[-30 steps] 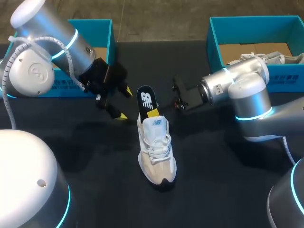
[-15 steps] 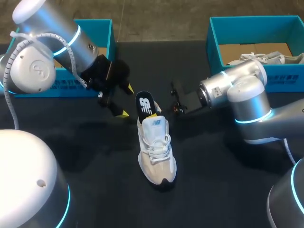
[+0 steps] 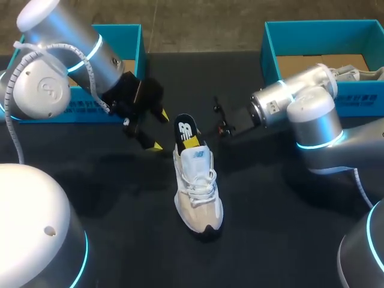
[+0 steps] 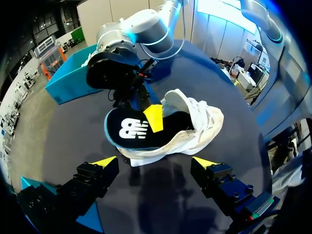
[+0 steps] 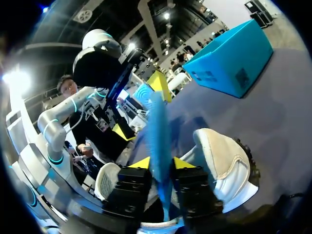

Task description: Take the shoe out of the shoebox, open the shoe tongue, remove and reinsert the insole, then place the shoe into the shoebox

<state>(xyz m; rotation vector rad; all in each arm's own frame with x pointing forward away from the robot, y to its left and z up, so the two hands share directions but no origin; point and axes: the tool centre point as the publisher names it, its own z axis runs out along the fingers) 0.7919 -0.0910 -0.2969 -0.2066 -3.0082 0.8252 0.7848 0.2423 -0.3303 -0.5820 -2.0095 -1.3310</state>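
Black foam insole point(image 3: 185, 129), with a white logo on it, stands half out of the heel opening of a cream and white shoe point(image 3: 198, 192). The shoe lies near the middle of the dark table point(image 3: 270, 240), toe toward 6 o'clock and heel toward 12.

My right gripper point(image 5: 162, 163) comes in from 3 o'clock. Its fingers are pressed close on the insole's thin edge, one yellow tip on each face. My left gripper point(image 3: 157, 131) hangs at about 10 o'clock from the shoe, just beside the heel. Its fingers are spread wide and hold nothing.

A teal shoebox point(image 3: 270, 54) sits at 2 o'clock with another shoe inside. A second teal box point(image 3: 135, 45) sits at 10 o'clock, behind my left arm.

Nothing pins the shoe down, so I judge the main risk is that the shoe moves with the insole:
- **Pulling:** the shoe could drag or tip along instead of letting the insole go.
- **Pushing:** the shoe could skid toward 6 o'clock, or the insole could buckle and catch on the collar or tongue.

My pinch is only on an edge, so the foam could twist or slip free. My two grippers are also near each other, and a careless move by my left one to brace the heel could knock my right.
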